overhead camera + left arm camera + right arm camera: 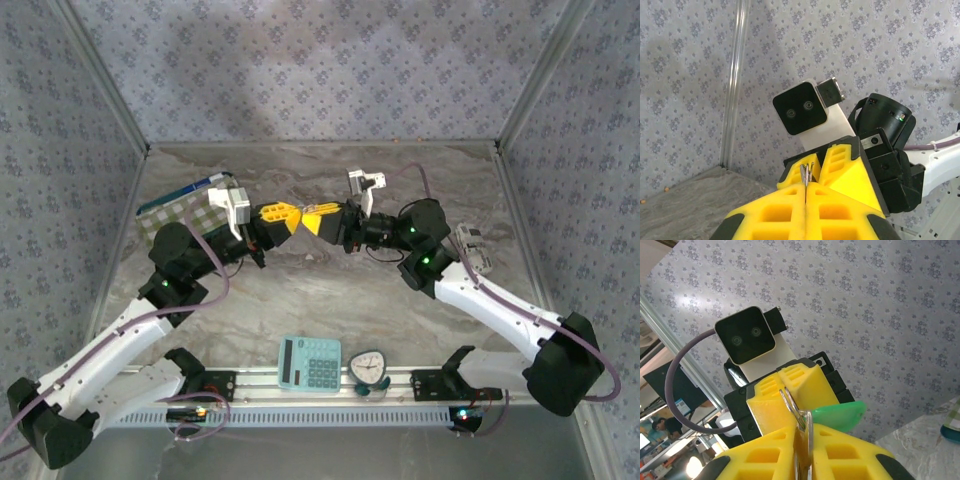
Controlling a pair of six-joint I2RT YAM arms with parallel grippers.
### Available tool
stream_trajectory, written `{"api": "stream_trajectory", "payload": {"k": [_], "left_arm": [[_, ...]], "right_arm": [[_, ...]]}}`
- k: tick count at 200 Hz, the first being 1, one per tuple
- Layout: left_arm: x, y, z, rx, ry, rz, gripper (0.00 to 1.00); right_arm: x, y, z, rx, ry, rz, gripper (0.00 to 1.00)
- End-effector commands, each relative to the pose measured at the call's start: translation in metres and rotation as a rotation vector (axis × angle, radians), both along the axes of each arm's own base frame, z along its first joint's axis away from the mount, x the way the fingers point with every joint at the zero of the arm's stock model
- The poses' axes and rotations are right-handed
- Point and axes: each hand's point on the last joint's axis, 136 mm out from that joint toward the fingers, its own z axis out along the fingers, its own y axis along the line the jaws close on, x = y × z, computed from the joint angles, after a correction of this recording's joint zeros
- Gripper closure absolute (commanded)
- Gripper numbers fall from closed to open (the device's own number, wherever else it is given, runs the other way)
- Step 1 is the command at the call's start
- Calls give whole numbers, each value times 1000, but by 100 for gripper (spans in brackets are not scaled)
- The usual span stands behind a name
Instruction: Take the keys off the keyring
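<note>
Both grippers meet tip to tip in the air above the middle of the marble table (330, 290). My left gripper (296, 219) (806, 186) is shut on the thin wire coils of the keyring (807, 172), which stick up from between its yellow fingers. Facing it, my right gripper (307, 224) (802, 432) is shut on a flat silver key (809, 440). The keyring's wire (789, 401) runs from that key into the left gripper's closed tips (782, 385). A green key head (841, 416) juts out to the right between the two grippers.
A teal calculator (309, 363) and a small round timer (368, 366) lie at the near edge between the arm bases. A green checked cloth (165, 218) lies at the left, a white object (474, 248) at the right. Patterned walls enclose the table.
</note>
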Motion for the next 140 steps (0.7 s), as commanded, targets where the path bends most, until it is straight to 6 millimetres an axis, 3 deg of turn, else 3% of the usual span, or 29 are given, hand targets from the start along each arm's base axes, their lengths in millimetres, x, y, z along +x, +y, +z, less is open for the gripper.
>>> {"api": "stream_trajectory", "payload": {"k": [1, 12, 27, 49, 71, 108, 140], "left_arm": [[-2, 9, 10, -30, -51, 49, 100], [-2, 10, 10, -31, -53, 53, 100], [-2, 11, 10, -30, -53, 57, 100], [-1, 12, 10, -30, -53, 65, 100], [-2, 12, 9, -27, -53, 65, 100], [-3, 12, 9, -23, -53, 64, 100], [-6, 13, 4, -4, -54, 61, 100]], "right_arm": [[-5, -3, 9, 32, -32, 1, 86], [-5, -3, 8, 30, -30, 0, 86], [-5, -3, 7, 23, -29, 0, 97], [-3, -2, 2, 2, -21, -10, 88], [-4, -4, 2, -13, -27, -15, 100], [-3, -8, -4, -78, -29, -57, 100], [8, -19, -14, -238, -21, -158, 100]]}}
